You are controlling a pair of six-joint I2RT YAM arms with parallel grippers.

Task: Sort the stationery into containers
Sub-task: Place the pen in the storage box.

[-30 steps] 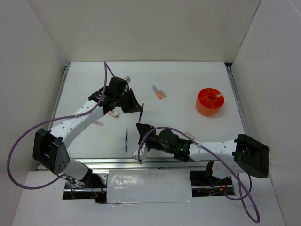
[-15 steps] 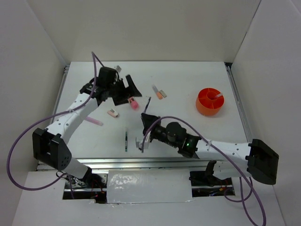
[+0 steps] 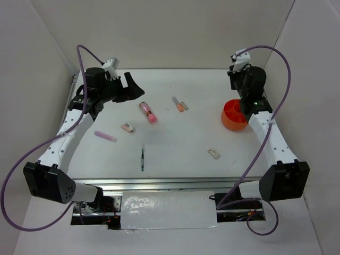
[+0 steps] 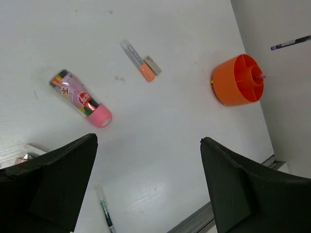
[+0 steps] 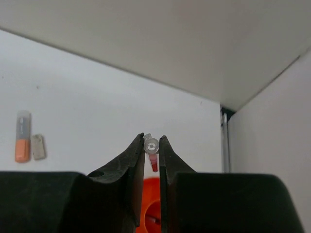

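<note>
**Right hand clamped on a slim pen above the orange tub; left hand spread wide**

Your right hand point(image 5: 151, 143) has its two fingers pressed together on a slim pen with a purplish tip point(image 4: 290, 42). In the right wrist view you look at that pen end-on, as a small pale ring pinched between the tips. In the left wrist view its dark shaft hangs in the air, apart from the tub.

The round bright-orange low tub with an inner ring point(image 3: 229, 122) stands at the right side of the white bench point(image 3: 212, 79), directly under that hand. A pale pen with a reddish end point(image 3: 245, 108) stands inside it. I cannot tell which compartment it is in.

Your left hand point(image 4: 148, 141) is raised over the back left of the bench. Its fingers are spread wide apart and hold nothing.

The other stationery lies loose on the bench, all of it well apart from the tub:

- A stubby tube with a clear body and a pink cap point(image 3: 148, 112) lies just right of your left hand.
- A clear-and-orange stick point(image 3: 178, 103) lies between that tube and the tub, with a small grey block point(image 3: 184, 105) just beside it.
- A small pink block point(image 3: 127, 127) lies left of the tube.
- A lilac pen point(image 3: 105, 136) lies nearer the left edge.
- A thin dark pen point(image 3: 143, 158) lies towards the front, pointing front to back.
- A small white-and-orange block point(image 3: 213, 153) lies front right of centre.
</note>
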